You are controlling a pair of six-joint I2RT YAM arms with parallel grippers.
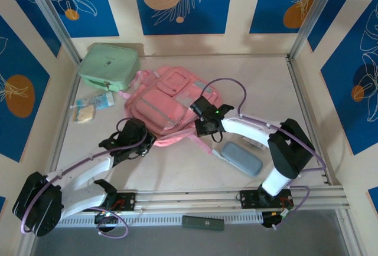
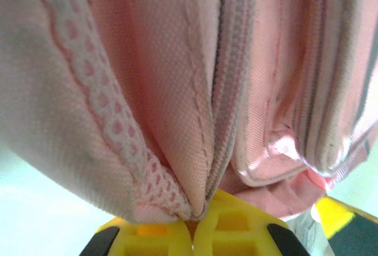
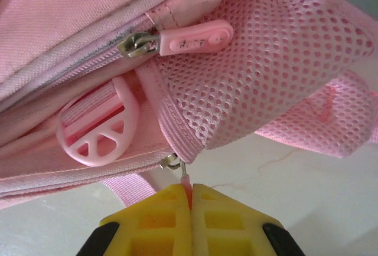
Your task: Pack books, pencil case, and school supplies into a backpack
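Note:
The pink backpack (image 1: 168,105) lies flat in the middle of the table. My left gripper (image 1: 147,142) is at its near left edge, shut on a fold of the backpack's fabric (image 2: 177,167); in the left wrist view the left gripper (image 2: 198,216) pinches that seam. My right gripper (image 1: 204,131) is at the near right edge, and in the right wrist view the right gripper (image 3: 190,189) is shut on a pink zipper pull (image 3: 186,176). The grey-blue pencil case (image 1: 241,158) lies right of the backpack, with a small whitish bar (image 1: 217,153) beside it. The dark shape with yellow beside the backpack in the left wrist view is my right gripper.
A mint-green boxy case (image 1: 109,66) stands at the back left. A clear bag of small items (image 1: 91,105) lies in front of it. A dark flat bar (image 1: 202,223) rests beyond the near rail. A second zipper pull (image 3: 192,40) and a round pink buckle (image 3: 100,129) sit above my right fingers.

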